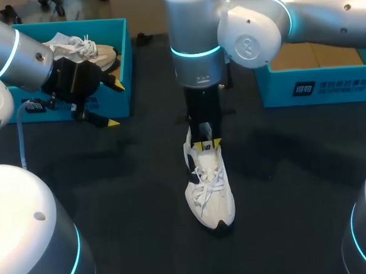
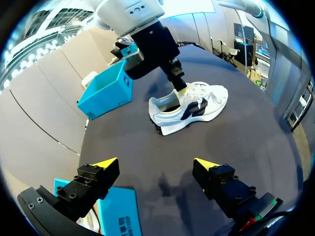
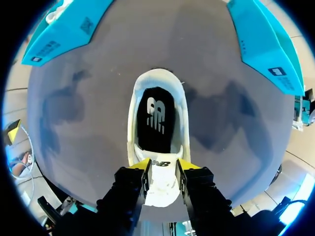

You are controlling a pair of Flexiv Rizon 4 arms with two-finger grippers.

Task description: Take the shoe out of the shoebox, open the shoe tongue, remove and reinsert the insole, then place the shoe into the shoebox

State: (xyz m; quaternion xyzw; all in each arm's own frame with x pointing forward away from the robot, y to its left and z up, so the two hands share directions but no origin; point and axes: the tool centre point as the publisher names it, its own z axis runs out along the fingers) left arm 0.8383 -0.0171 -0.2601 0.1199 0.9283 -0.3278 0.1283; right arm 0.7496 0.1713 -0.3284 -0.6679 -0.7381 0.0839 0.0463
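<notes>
the tongue (image 3: 160,183) is clenched by the right gripper (image 1: 207,145) and should be drawn up gently, the shoe (image 1: 211,193) kept flat; the left gripper (image 2: 155,163) is seen released.

The shoe (image 1: 209,190) lies on the middle of the table (image 1: 142,175), toe toward the near edge; the right gripper (image 1: 206,145) stands over it, fingers touching either side of the shoe tongue (image 3: 161,174); at far left sits a shoebox (image 1: 122,67) with another shoe (image 1: 85,50) in it, the left gripper (image 1: 116,105) just before its front wall; at far right sits a second box (image 1: 314,86).
</notes>
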